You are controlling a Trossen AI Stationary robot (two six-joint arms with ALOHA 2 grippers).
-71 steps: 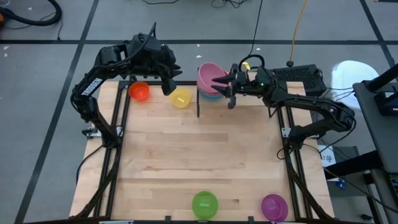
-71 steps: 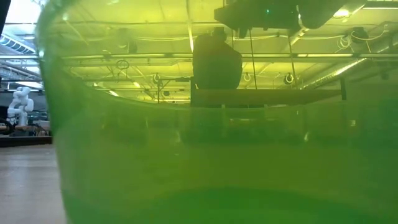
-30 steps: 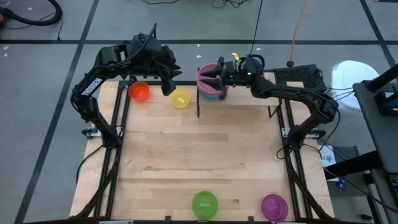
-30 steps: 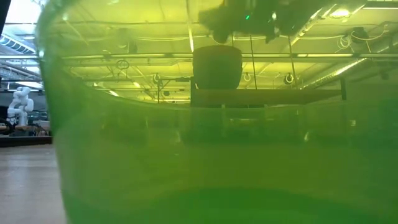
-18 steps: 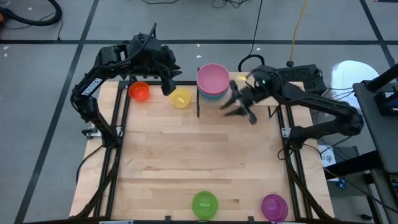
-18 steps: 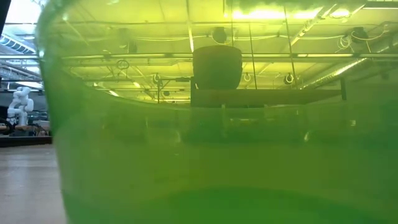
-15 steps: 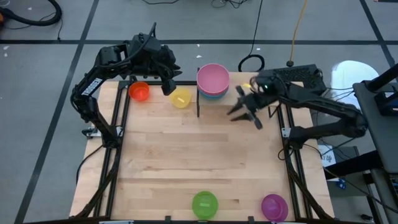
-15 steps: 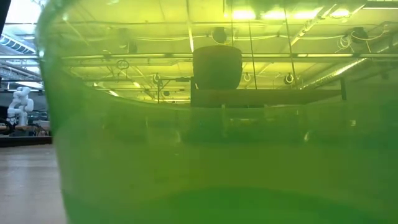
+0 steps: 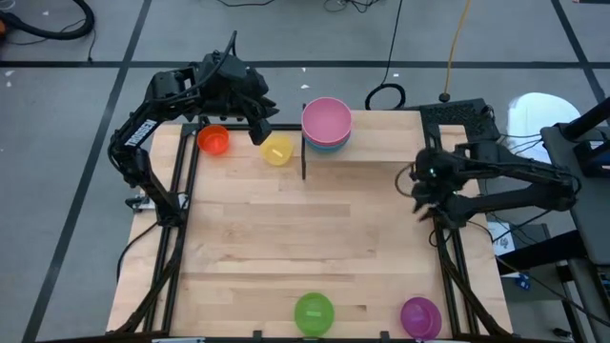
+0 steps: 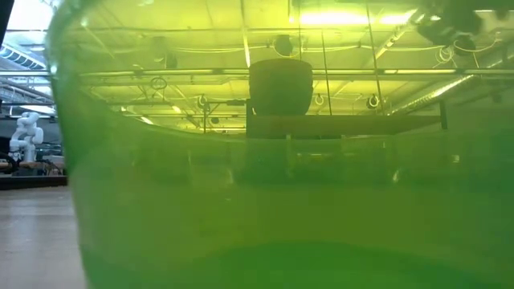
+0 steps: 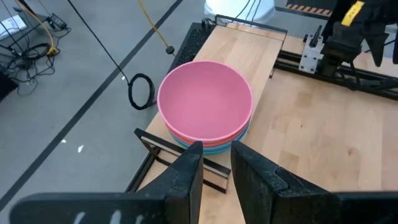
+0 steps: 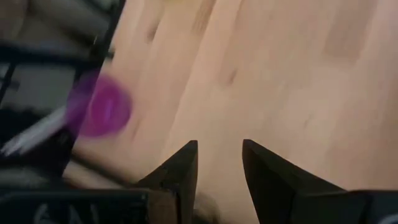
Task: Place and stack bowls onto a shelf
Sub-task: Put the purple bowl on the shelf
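Right jaws (image 9: 419, 195) released and empty at the frame's right edge, left jaws (image 9: 259, 129) parted upper left; with the pink bowl (image 9: 326, 118) stacked on the shelf (image 9: 381, 154), the purple bowl (image 9: 420, 315) at lower right seems next to grasp.

Both arms were dark, near black, built of chunky jointed links. The left arm (image 9: 157, 105) bore a white marking on a slanted link, and black cable looped over its wrist. The right arm (image 9: 519, 181) was black as well, with a yellow tag near its wrist, seen from the left wrist view. Each gripper ended in two flat, dark, wedge-shaped fingers, the left gripper (image 11: 216, 177) and the right gripper (image 12: 219, 171) alike, on a broad dark crossbar.
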